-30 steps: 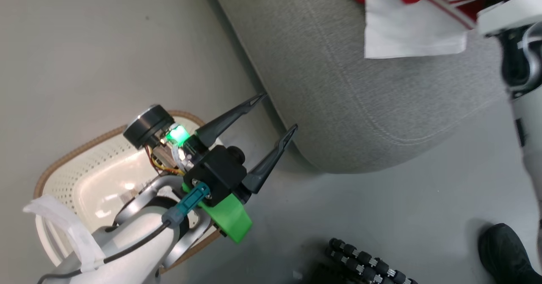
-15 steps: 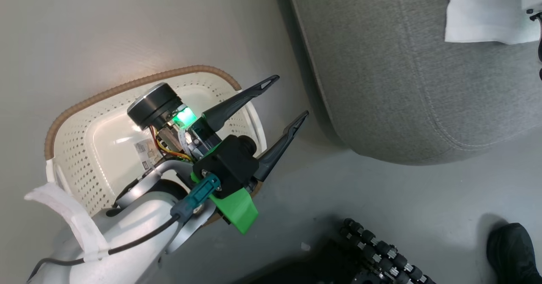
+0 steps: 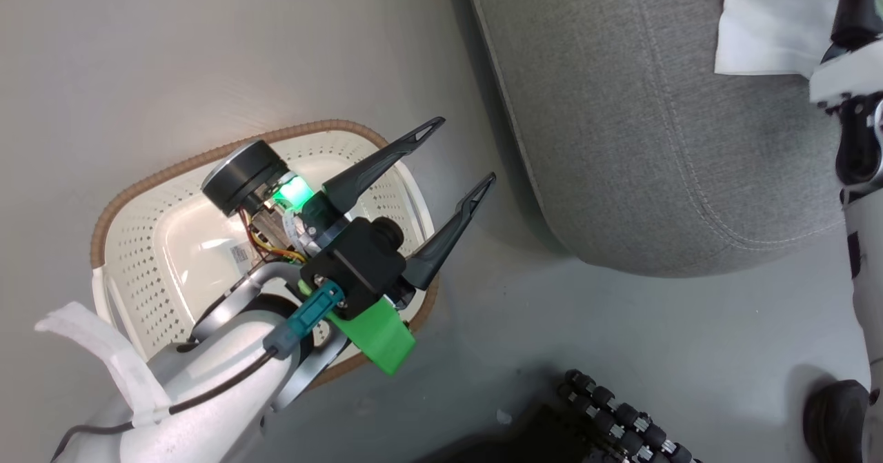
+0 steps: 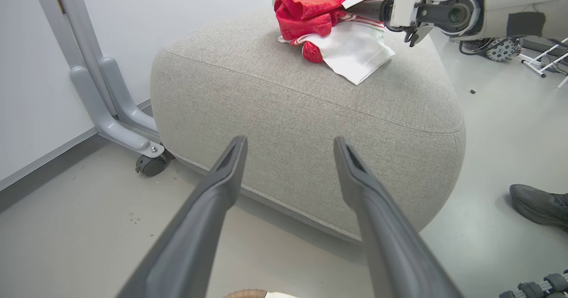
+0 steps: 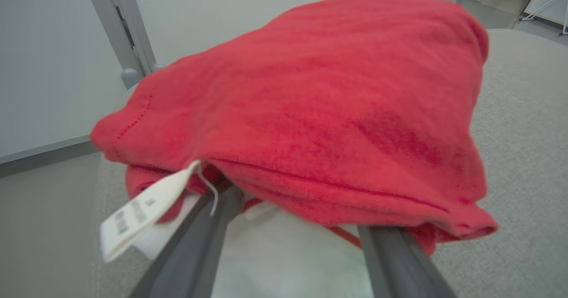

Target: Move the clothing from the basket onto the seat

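Observation:
The red clothing (image 4: pixel 324 5) lies bunched on top of the grey seat (image 4: pixel 288 102), its white panel (image 4: pixel 355 49) spread toward the seat's edge. My right gripper (image 5: pixel 299 211) is at the pile; its two fingers stand wide apart, open, with tips hidden under the red fabric (image 5: pixel 310 89). A white tag (image 5: pixel 142 209) hangs beside the left finger. In the head view the white panel (image 3: pixel 766 28) shows at the seat's (image 3: pixel 655 139) top right beside my right arm (image 3: pixel 855 104). My left gripper (image 3: pixel 467 147) hovers open and holding nothing above the cream basket (image 3: pixel 138 256), which holds no fabric.
A person's dark shoe (image 3: pixel 838 415) stands on the grey floor at the lower right. My base's black roller wheels (image 3: pixel 621 415) sit at the bottom edge. A grey metal frame on a caster (image 4: pixel 151 164) stands left of the seat by the wall.
The head camera has turned, bringing the basket further into the picture. My left gripper has stayed open above it. My right forearm now shows further down the right edge.

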Available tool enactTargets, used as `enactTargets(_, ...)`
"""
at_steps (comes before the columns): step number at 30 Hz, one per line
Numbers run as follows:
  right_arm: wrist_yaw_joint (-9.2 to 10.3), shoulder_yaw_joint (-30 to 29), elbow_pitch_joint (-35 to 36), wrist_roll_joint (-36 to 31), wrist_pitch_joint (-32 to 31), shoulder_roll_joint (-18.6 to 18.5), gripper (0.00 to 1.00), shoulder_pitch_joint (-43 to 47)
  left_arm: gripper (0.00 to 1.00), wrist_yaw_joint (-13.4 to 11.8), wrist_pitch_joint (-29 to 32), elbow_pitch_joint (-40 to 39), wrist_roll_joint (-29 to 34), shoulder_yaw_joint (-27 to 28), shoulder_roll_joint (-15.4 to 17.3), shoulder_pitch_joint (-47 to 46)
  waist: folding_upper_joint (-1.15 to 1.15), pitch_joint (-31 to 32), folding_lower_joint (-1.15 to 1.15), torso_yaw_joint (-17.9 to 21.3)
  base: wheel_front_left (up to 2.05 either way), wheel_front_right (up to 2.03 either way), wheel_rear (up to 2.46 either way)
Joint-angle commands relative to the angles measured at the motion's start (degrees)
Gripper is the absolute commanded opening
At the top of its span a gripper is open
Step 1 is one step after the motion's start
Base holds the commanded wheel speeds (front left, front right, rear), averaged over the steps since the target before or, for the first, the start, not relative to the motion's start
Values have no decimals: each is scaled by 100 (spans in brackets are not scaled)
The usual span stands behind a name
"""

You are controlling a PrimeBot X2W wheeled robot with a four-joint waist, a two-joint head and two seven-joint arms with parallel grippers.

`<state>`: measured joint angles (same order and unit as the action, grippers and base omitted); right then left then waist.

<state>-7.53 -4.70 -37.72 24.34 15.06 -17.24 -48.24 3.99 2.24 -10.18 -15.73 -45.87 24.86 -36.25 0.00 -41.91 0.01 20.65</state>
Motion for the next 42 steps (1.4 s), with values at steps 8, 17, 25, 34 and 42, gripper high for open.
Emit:
enactTargets(8,8,-224,676,-534,16,339,100,1035,100,-283,-411,269,-138,108,-74,373,0,737,-1,-1,0,0,0)
enactTargets(17,8,-180,1776,-1123,16,795,100,2071,100,-847,-1190,564,-483,569,-206,955,0,1538,-1,-209,0,0,0)
enactTargets(25,7,93,2648,-1506,16,1077,100,2751,100,-1400,-1593,764,-705,1153,-230,1356,0,2020,-1,-565,0,0,0)
enactTargets(34,8,402,3335,-1792,-126,1247,100,3378,100,-1775,-1742,1056,-1005,2030,-362,1918,0,2486,-1,-1093,0,0,0)
enactTargets(42,8,523,3837,-1843,-444,1364,100,3871,100,-1803,-1741,1162,-932,2738,-538,2612,0,2844,-1,-1445,0,0,0)
